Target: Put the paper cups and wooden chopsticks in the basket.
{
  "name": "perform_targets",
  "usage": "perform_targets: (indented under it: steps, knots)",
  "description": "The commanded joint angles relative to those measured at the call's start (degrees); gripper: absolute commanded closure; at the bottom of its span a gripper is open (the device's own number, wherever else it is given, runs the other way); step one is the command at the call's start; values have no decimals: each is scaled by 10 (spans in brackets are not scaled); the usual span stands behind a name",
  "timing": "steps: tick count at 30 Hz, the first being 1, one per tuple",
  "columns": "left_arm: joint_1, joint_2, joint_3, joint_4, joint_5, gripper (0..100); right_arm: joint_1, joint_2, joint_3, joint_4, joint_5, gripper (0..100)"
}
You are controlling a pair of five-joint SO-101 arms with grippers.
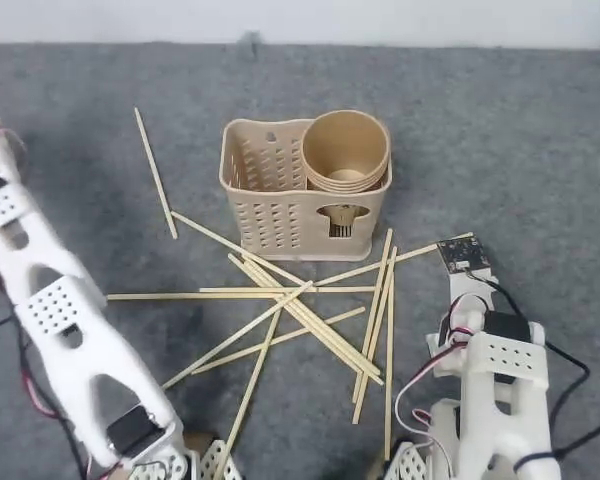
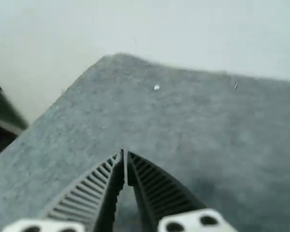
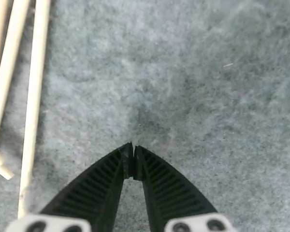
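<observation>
**Wooden chopsticks (image 1: 308, 318) all on the mat – cups done**

The paper cups (image 1: 345, 150) sit stacked inside the basket (image 1: 270, 215), at one end of it, so that half looks finished. The step in hand, by this reading, is the first chopstick pick. None are in the basket and none are held.

The sticks lie criss-crossed on the grey mat (image 1: 500, 150) in front of the basket. One stray chopstick (image 1: 155, 173) lies off beside the basket's other end.

The right gripper (image 3: 134, 146) is clenched on nothing, tips low over bare mat. A few chopsticks (image 3: 34, 96) run just beside it, off to one side and not between the jaws. The left gripper (image 2: 124, 154) is also clenched and empty, looking across bare mat toward the mat's edge, well apart from the pile.

Next move – probably the left arm: swing over to a stick, spread the jaws, and close across its width. Thin sticks flat on felt leave little to bite, and crossed ones may drag their neighbours.
</observation>
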Motion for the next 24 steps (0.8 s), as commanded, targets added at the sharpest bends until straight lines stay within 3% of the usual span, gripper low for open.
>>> perform_targets:
  steps: [1,5,8,18,22,24]
  knots:
    - [-14,7,-27,2,-17,987,3,-12,-4,-7,1,991]
    - [-18,25,-27,8,-33,987,3,-12,-4,-7,1,991]
    - [-21,19,-29,69,-38,987,3,-12,-4,-7,1,991]
    - [-53,-66,-122,468,-57,987,3,-12,-4,-7,2,991]
    - [-71,-112,-120,577,-129,987,3,-12,-4,-6,2,991]
    - [-87,-128,-117,593,-152,987,4,-12,-4,-6,3,991]
